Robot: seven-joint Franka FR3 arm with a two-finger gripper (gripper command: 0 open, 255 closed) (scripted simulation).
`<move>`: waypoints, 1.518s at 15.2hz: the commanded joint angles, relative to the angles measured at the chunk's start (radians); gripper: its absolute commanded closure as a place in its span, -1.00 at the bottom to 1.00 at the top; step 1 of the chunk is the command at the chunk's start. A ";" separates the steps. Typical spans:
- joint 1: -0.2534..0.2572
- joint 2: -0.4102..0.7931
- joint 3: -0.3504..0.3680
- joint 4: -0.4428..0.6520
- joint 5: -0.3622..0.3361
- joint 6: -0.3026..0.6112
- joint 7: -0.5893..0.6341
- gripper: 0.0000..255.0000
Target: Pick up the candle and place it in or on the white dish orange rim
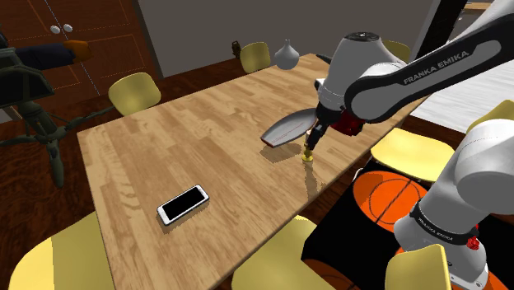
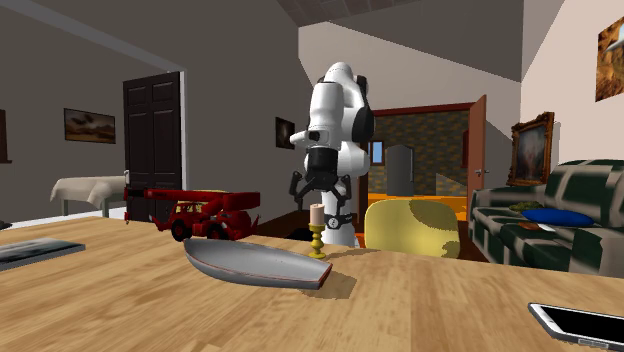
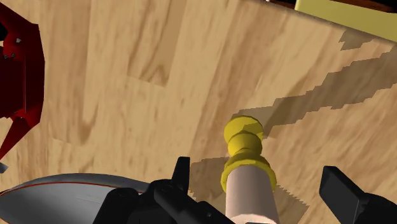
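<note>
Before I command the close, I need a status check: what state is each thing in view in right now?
fingers: open, either side of the candle, not touching it.
candle: upright in its yellow holder on the table, not held.
dish: empty, on the table beside the candle.
phone: lying flat, screen up.
vase: upright.
dark door: shut.

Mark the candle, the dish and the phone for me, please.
candle (image 2: 317,215), second exterior view, on its pale body.
dish (image 2: 255,262), second exterior view, on its grey outer wall.
phone (image 1: 183,204), shoulder view, on its dark screen.
</note>
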State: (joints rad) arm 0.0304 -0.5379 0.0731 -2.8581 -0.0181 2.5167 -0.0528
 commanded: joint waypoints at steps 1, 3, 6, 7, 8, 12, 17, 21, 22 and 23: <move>-0.003 0.031 0.002 -0.004 -0.003 0.038 0.002 -1.00; -0.008 0.075 0.005 -0.012 -0.007 0.089 0.005 -1.00; -0.007 0.075 0.005 -0.012 -0.007 0.089 0.005 -1.00; -0.007 0.075 0.005 -0.012 -0.007 0.089 0.005 -1.00; -0.008 0.075 0.005 -0.012 -0.007 0.089 0.005 -1.00; -0.007 0.075 0.005 -0.012 -0.007 0.089 0.005 1.00; -0.007 0.075 0.005 -0.011 -0.007 0.089 0.006 1.00; -0.008 0.075 0.005 -0.012 -0.007 0.089 0.005 1.00; -0.006 0.061 0.003 -0.006 -0.006 0.069 0.004 1.00; -0.005 0.048 0.002 0.000 -0.004 0.050 0.002 1.00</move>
State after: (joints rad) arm 0.0246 -0.4811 0.0759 -2.8619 -0.0234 2.5804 -0.0502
